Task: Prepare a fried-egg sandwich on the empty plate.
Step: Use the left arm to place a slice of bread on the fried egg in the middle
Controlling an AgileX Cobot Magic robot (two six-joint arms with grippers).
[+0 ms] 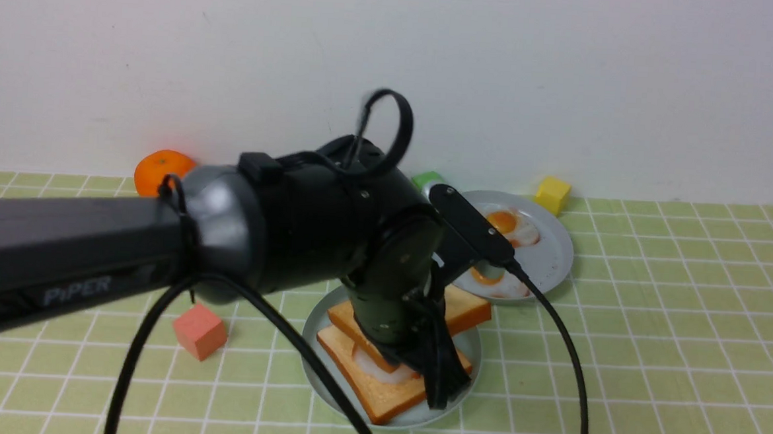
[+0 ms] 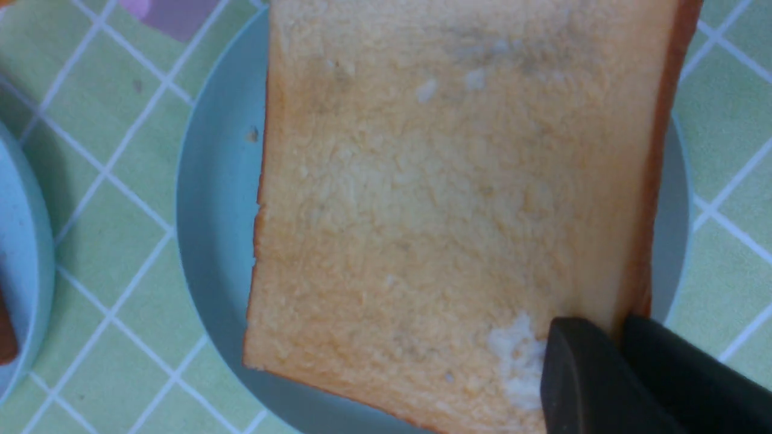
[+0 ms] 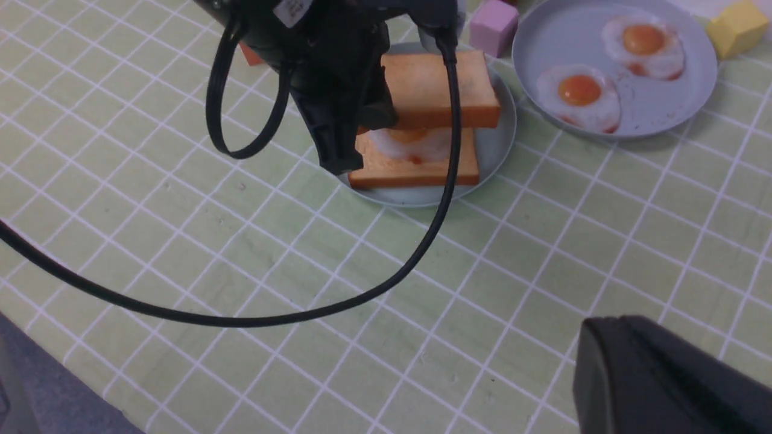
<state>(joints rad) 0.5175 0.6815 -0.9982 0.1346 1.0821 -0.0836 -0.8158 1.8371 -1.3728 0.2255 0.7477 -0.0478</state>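
Note:
A bottom toast slice [image 1: 377,392] lies on the pale teal empty plate [image 1: 316,365], with a fried egg [image 1: 381,374] on top of it. My left gripper [image 1: 443,379] is shut on the crust edge of a second toast slice [image 1: 467,312]. This slice hangs tilted over the egg, offset toward the far side. The left wrist view shows the held toast slice [image 2: 446,199] covering most of the plate [image 2: 217,241], pinched at one edge by the left gripper [image 2: 615,330]. My right gripper [image 3: 606,322] is shut and empty above bare tablecloth, well short of the sandwich [image 3: 422,132].
A greyish plate [image 1: 553,255] with two more fried eggs stands behind and right of the sandwich plate. A salmon cube [image 1: 200,331], an orange [image 1: 160,171], a green object [image 1: 428,179], a yellow cube [image 1: 552,194] and a pink cube [image 3: 493,27] sit around. The left arm's cable [image 3: 374,289] loops over the cloth.

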